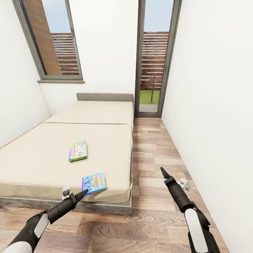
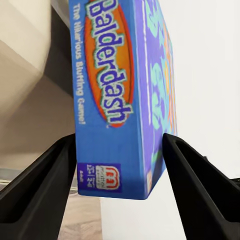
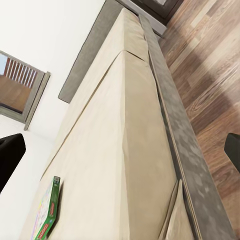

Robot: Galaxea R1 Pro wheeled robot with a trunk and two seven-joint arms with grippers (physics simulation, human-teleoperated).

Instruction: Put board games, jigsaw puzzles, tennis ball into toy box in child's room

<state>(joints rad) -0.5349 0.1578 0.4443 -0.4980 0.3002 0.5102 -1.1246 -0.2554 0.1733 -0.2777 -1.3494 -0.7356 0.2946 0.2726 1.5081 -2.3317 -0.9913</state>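
Note:
One board game lies on the cream bed point(image 1: 52, 165). A blue one point(image 1: 93, 183) is held up in the air at the mattress's near edge, and its side reads "Balderdash" in the left wrist view point(image 2: 107, 75). My left gripper point(image 1: 83, 193) point(image 2: 120, 142) is shut on that box's near end, one finger against each flat face. The yellow-green board game point(image 1: 78, 151) point(image 3: 47, 215) lies further in on the mattress, flat and untouched. My right gripper point(image 1: 163, 172) point(image 3: 125, 147) hangs open over the wood floor to the right of the bed, holding nothing.
A strip of wood-plank floor point(image 1: 154, 154) runs between the bed and the white wall point(image 1: 218, 105) on the right, leading to a glass door point(image 1: 154, 59). A window point(image 1: 52, 38) sits above and to the left of the bed's grey headboard point(image 1: 104, 97).

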